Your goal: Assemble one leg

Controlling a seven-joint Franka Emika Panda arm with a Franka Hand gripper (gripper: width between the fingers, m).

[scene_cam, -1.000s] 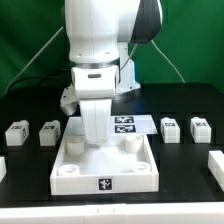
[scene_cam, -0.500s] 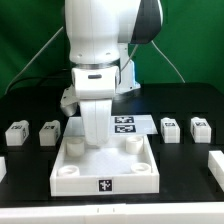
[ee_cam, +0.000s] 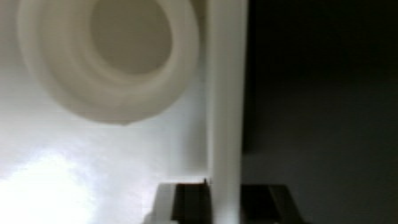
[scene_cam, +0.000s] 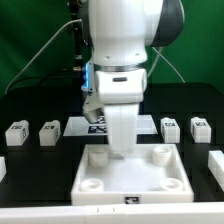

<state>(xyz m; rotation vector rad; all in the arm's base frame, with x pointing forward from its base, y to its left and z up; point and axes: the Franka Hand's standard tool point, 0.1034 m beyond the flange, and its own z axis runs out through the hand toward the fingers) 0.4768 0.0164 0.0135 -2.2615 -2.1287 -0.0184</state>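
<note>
My gripper [scene_cam: 121,143] is shut on the back wall of the large flat white board with round holes [scene_cam: 131,176], which lies on the black table at the front centre. In the wrist view the board's thin wall [ee_cam: 224,110] runs between my two dark fingers [ee_cam: 185,204], beside a round hole [ee_cam: 121,48]. Four small white tagged legs stand in a row behind: two at the exterior view's left [scene_cam: 16,132] [scene_cam: 49,132] and two at its right [scene_cam: 171,128] [scene_cam: 201,128]. All lie apart from the gripper.
The marker board [scene_cam: 98,125] lies flat behind the arm. A white part [scene_cam: 216,164] sits at the exterior view's right edge and another [scene_cam: 2,168] at its left edge. A green backdrop closes the back.
The arm and the large white board have moved toward the exterior view's right and nearer the camera. The four legs have not moved.
</note>
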